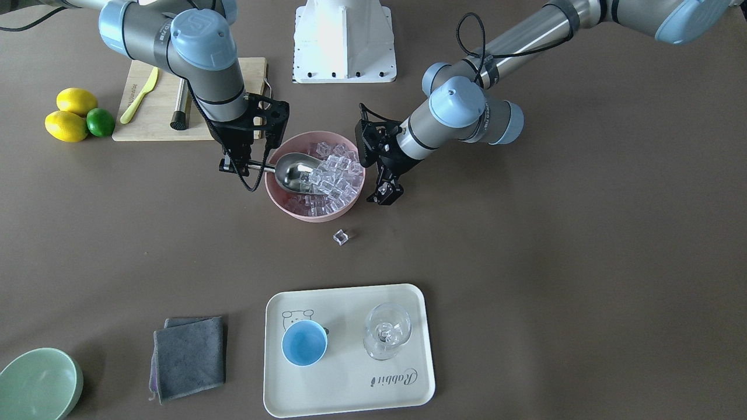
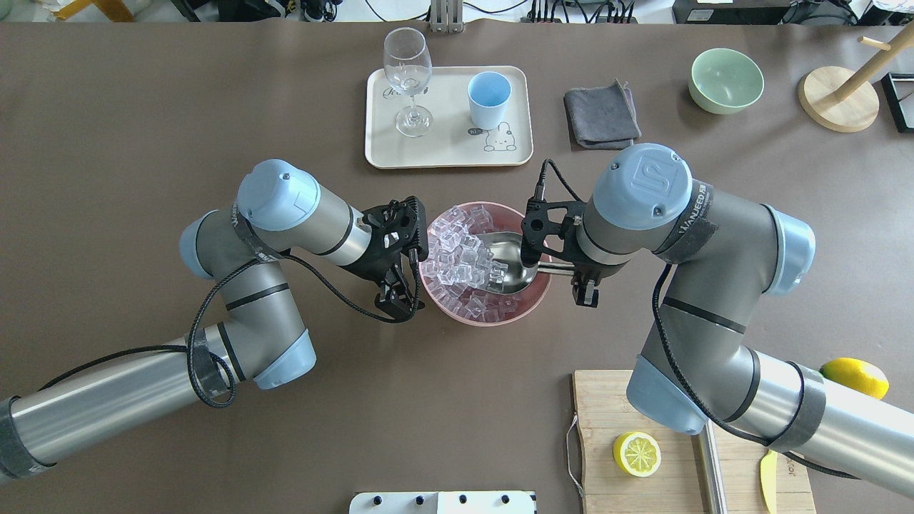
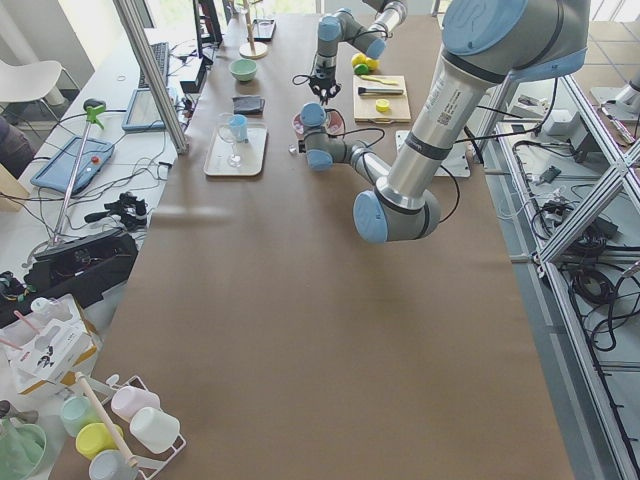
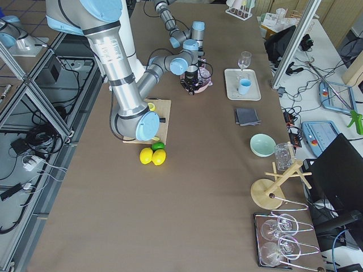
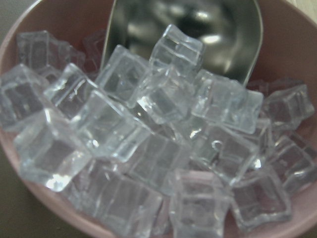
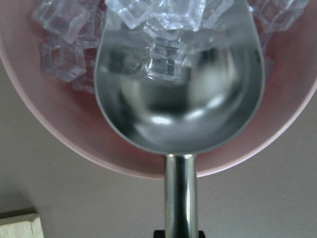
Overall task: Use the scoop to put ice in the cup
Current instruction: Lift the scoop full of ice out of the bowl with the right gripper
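The steel scoop [image 1: 295, 171] lies with its trough inside a pink bowl [image 1: 315, 217], its mouth pushed against the pile of ice [image 1: 335, 175]. My right gripper [image 2: 564, 269] is shut on the scoop's handle at the bowl's rim. In the right wrist view the scoop [image 6: 178, 99] is mostly bare, with a few cubes [image 6: 163, 15] at its lip. My left gripper [image 2: 398, 303] hangs just outside the bowl's opposite rim, open and empty. The light-blue cup [image 1: 304, 343] stands upright and empty on a cream tray [image 1: 350, 396].
One loose ice cube [image 1: 341, 236] lies on the table between bowl and tray. A stemmed glass [image 1: 387, 331] shares the tray. A grey cloth [image 1: 189, 357] and green bowl [image 1: 38, 385] lie beside it. A cutting board [image 1: 152, 125], lemons [image 1: 73, 114] and lime [image 1: 100, 122] sit behind my right arm.
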Controlling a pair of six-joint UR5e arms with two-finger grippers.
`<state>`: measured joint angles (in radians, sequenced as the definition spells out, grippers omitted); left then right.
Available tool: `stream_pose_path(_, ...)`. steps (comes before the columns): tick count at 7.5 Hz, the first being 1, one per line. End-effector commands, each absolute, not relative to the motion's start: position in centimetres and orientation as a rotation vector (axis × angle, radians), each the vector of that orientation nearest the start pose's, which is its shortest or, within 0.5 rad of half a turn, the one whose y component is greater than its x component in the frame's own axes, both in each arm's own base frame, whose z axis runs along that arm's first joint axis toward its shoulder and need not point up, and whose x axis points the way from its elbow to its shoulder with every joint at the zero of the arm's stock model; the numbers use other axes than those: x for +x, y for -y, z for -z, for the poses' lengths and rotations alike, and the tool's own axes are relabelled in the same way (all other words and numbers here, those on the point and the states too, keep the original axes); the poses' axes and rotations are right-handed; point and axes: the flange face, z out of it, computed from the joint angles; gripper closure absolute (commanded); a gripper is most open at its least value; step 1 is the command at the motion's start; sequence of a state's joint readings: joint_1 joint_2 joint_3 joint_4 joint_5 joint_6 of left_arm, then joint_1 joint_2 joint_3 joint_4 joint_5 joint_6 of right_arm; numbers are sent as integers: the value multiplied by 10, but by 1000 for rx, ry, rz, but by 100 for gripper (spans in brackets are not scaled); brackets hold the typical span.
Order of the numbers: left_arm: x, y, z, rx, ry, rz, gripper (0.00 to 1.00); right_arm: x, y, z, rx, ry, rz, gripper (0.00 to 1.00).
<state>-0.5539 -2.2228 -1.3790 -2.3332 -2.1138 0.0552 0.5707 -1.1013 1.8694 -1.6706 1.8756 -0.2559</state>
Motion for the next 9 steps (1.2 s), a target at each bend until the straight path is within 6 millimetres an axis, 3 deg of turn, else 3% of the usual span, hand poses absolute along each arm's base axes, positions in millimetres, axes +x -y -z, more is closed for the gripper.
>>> stream_pose_path(1,571,451,-263,900,-1043,-1240,2,-462,417,-282,551,593,1282,100)
stream_pose_path(4,571,449,-265,896,-1044,-1242,2,-462,416,-279,586,666,1228,100)
stream_pose_path(9,571,449,-264,899,-1045,-1242,2,-431,438,-272,565,755,1138,100)
